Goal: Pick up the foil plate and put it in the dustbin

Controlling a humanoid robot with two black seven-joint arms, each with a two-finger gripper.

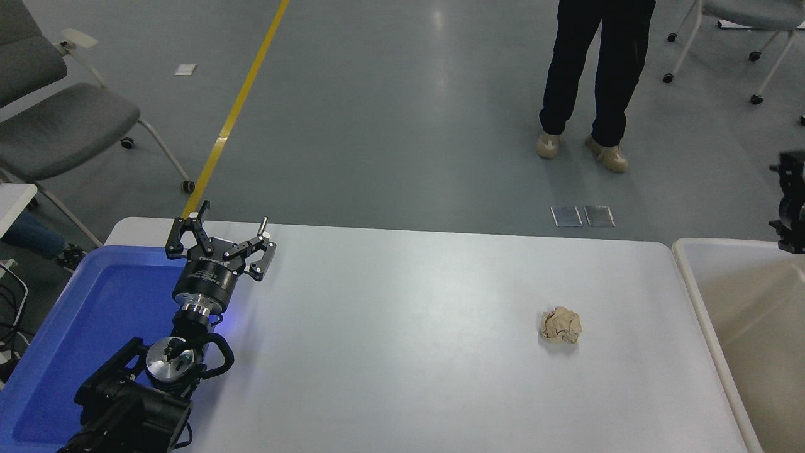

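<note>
Beige plastic, one dustbin (pixel 742 327) with a thick rim; I count one crumpled brown paper ball (pixel 561 325), one blue tray (pixel 82 327). Left gripper (pixel 226 234) jaws spread; right gripper (pixel 791 201) unreadable.

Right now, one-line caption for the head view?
Left gripper open over blue tray; paper ball on white table; dustbin right; no foil plate visible.

Grey glossy floor (pixel 390 119) fills the upper frame, with soft light glare near top centre. A yellow line (pixel 238 107) slants from the top down to the white table (pixel 402 340). A grey chair on casters (pixel 60 119) sits upper left, and another chair (pixel 736 25) upper right. A person's dark-trousered legs (pixel 594 69) stand upper right, and two small silvery floor plates (pixel 582 216) lie just beyond the table's far edge.
</note>
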